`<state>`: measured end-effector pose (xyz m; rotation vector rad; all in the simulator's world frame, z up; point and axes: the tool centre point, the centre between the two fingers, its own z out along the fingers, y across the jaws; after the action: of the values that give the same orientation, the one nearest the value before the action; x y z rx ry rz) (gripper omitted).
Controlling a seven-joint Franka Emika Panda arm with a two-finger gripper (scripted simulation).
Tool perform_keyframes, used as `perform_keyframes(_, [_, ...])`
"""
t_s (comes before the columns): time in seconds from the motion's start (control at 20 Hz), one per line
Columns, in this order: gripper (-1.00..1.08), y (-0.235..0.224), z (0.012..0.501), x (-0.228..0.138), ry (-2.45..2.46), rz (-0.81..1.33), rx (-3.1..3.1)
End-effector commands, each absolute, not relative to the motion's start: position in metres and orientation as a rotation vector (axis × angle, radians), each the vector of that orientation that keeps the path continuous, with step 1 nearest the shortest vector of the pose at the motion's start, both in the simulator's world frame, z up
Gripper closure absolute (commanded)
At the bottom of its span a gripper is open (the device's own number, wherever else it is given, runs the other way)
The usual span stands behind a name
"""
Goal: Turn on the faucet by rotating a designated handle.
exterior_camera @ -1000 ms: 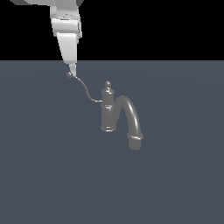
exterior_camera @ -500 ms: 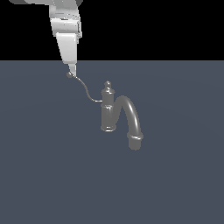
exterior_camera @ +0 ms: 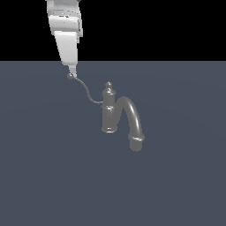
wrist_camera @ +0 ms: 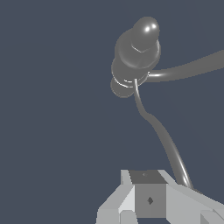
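Grey flat ground is carrying the faucet (exterior_camera: 109, 110) near its middle. Its handle (exterior_camera: 84, 90) is reaching toward the exterior view's left, where the gripper (exterior_camera: 71, 73) is touching its ball tip; grip unclear.

In the exterior view the faucet (exterior_camera: 109, 112) stands alone near the middle of the grey counter (exterior_camera: 44, 176). Its thick spout (exterior_camera: 131, 121) arches out toward 4 o'clock, blocking that side. The thin handle (exterior_camera: 84, 89) runs off toward 10 o'clock, where the fingers (exterior_camera: 71, 70) hang right at its ball tip (exterior_camera: 70, 76). From 5 round to 9 o'clock the counter lies open, and so does the stretch from 12 to 3 o'clock.
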<state>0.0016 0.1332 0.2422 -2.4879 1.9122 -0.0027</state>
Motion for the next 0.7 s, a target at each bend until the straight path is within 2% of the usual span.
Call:
perform_keyframes(0.0, [1.08,0.130,0.242,-0.007,1.916,0.001,-2.490])
perform_keyframes(0.65, [1.08,0.119,0.242,-0.044,1.917,0.000,-2.489])
